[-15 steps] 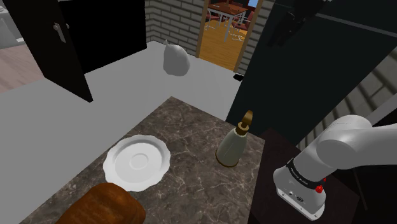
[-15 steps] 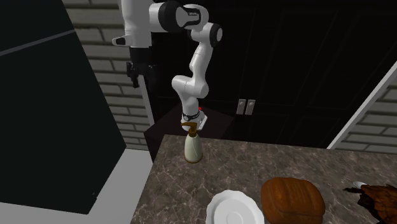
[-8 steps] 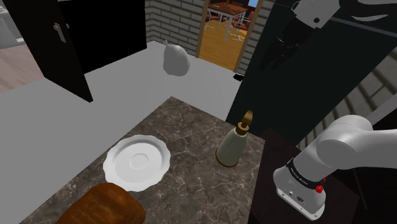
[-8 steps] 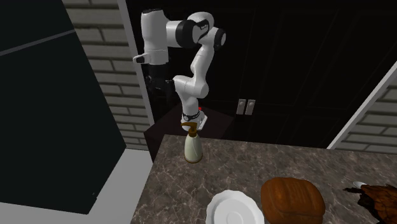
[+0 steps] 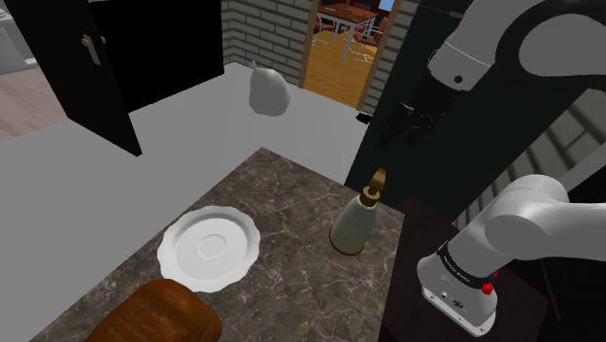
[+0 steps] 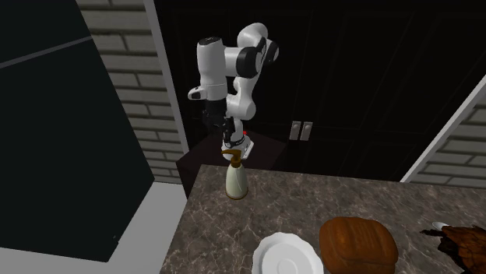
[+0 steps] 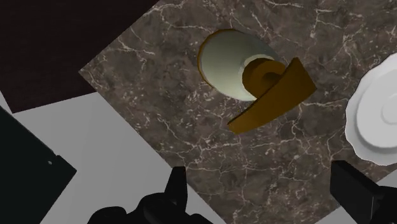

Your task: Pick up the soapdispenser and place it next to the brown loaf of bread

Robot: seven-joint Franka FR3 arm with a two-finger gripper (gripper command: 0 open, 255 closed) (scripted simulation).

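Hovering high over the soap dispenser (image 5: 354, 223) (image 6: 236, 180) (image 7: 232, 63), the claw (image 7: 261, 184) (image 6: 216, 124) (image 5: 408, 117) has its fingers spread wide with nothing between them. The dispenser, a pale body with a brown pump, stands upright near the right edge of the dark marbled surface (image 5: 282, 194) (image 6: 311, 198) (image 7: 165, 95) in the shoulder view. A white plate (image 5: 209, 248) (image 6: 284, 255) (image 7: 375, 121) lies left of it and nearer. The brown loaf of bread (image 5: 170, 316) (image 6: 357, 243) sits just beside the plate at the near edge, well apart from the dispenser
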